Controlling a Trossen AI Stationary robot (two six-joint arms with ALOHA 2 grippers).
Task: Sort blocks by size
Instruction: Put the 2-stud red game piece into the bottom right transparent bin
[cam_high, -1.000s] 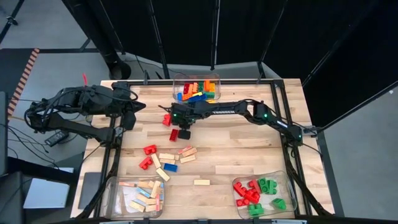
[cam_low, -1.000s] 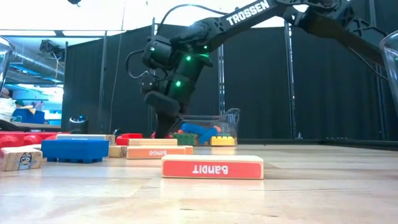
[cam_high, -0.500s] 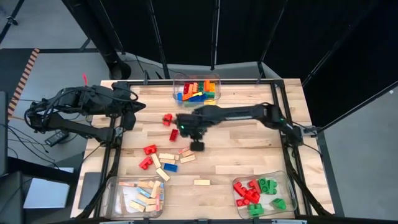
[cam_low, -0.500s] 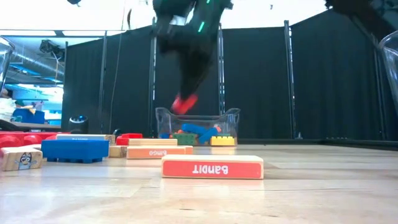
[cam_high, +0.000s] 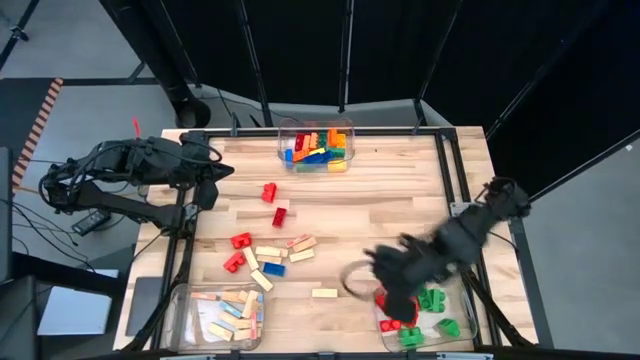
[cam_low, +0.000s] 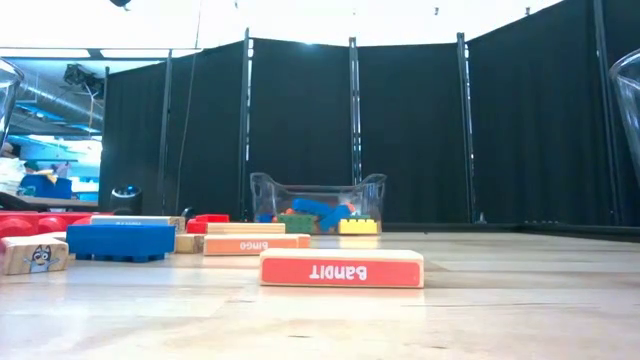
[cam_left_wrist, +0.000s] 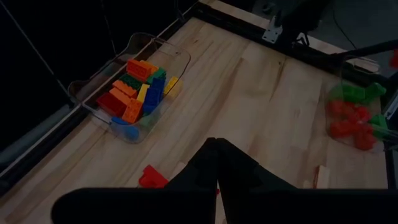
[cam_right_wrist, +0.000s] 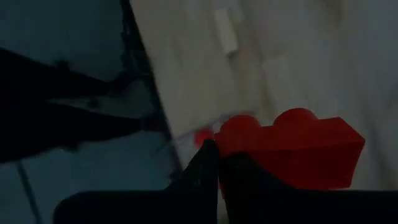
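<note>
In the right wrist view my right gripper (cam_right_wrist: 217, 160) is shut on a red studded brick (cam_right_wrist: 292, 149). The high view shows that gripper (cam_high: 388, 292) blurred, above the left rim of the near-right clear bin (cam_high: 462, 300), which holds red and green bricks. More blocks lie on the table left of centre: red bricks (cam_high: 268, 191), tan wooden bars (cam_high: 268, 252) and a blue brick (cam_high: 274, 268). My left gripper (cam_high: 212, 190) waits shut over the table's far left, nothing in it (cam_left_wrist: 216, 180). The low view shows neither gripper. My right gripper pinches one end of the red brick (cam_right_wrist: 231, 144) between its two fingers. The rest of the brick sticks out sideways past the fingers. The fingers point steeply down, and the brick is lifted clear of the table.
A clear bin of mixed coloured bricks (cam_high: 316, 145) stands at the far edge. Another with tan wooden bars (cam_high: 222, 312) stands at the near left. A lone tan bar (cam_high: 323, 293) lies near the front, seen as a red-faced bar (cam_low: 341, 268) in the low view.
My right gripper has lifted the red brick off the table's far middle. It has swung fast toward the near right edge, rolling as it went, to above the near-right bin. It has stayed shut on the brick.
</note>
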